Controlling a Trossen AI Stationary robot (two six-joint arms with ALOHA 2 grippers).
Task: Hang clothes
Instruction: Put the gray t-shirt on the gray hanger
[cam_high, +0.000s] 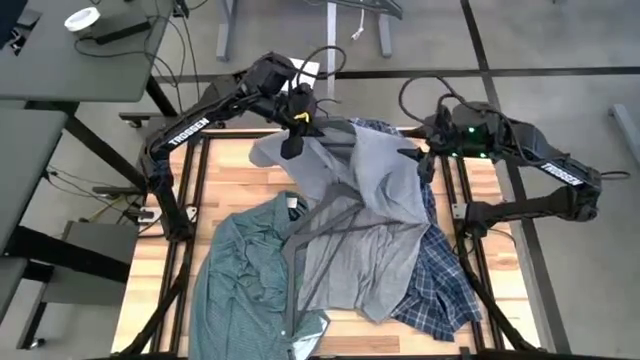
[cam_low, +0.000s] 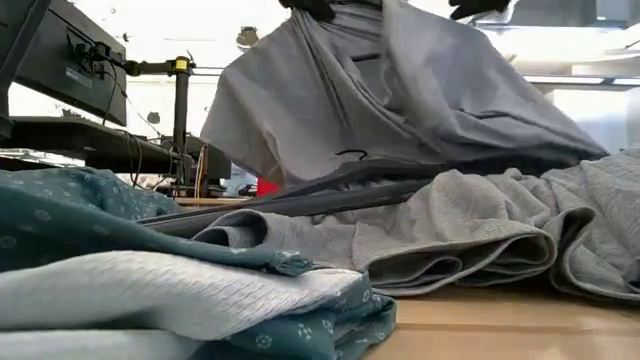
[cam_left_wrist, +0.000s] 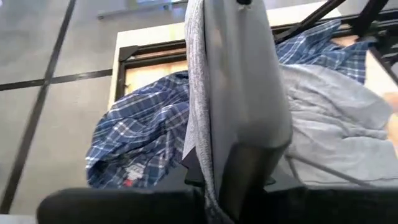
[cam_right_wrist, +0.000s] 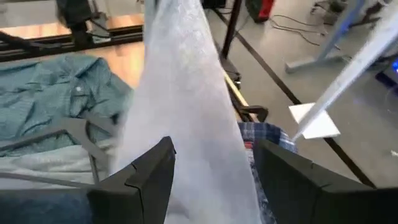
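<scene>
My left tool (cam_high: 292, 137) is raised over the far edge of the counter (cam_high: 240, 180), its fingers clamped on a fold of the grey long-sleeve tee (cam_high: 365, 225); through my left wrist camera the grey cloth (cam_left_wrist: 233, 93) runs up between my fingers. My right tool (cam_high: 425, 160) is up near the far right corner of the counter, and in my right wrist view its two dark fingers (cam_right_wrist: 140, 180) stand either side of a band of the same grey cloth (cam_right_wrist: 186, 106), open around it. Between my two tools the tee is lifted off the counter at its far end, and from table height it hangs like a tent (cam_low: 400, 100); its lower part lies spread down the middle of the counter toward the near edge. The green fine-checked collared shirt (cam_high: 245, 270) lies crumpled on the near left part of the counter, touching the tee. The blue-white plaid shirt (cam_high: 440, 280) lies along the right side, partly under the tee. A thin dark hanger (cam_high: 320, 215) lies on the grey cloth at the middle
</scene>
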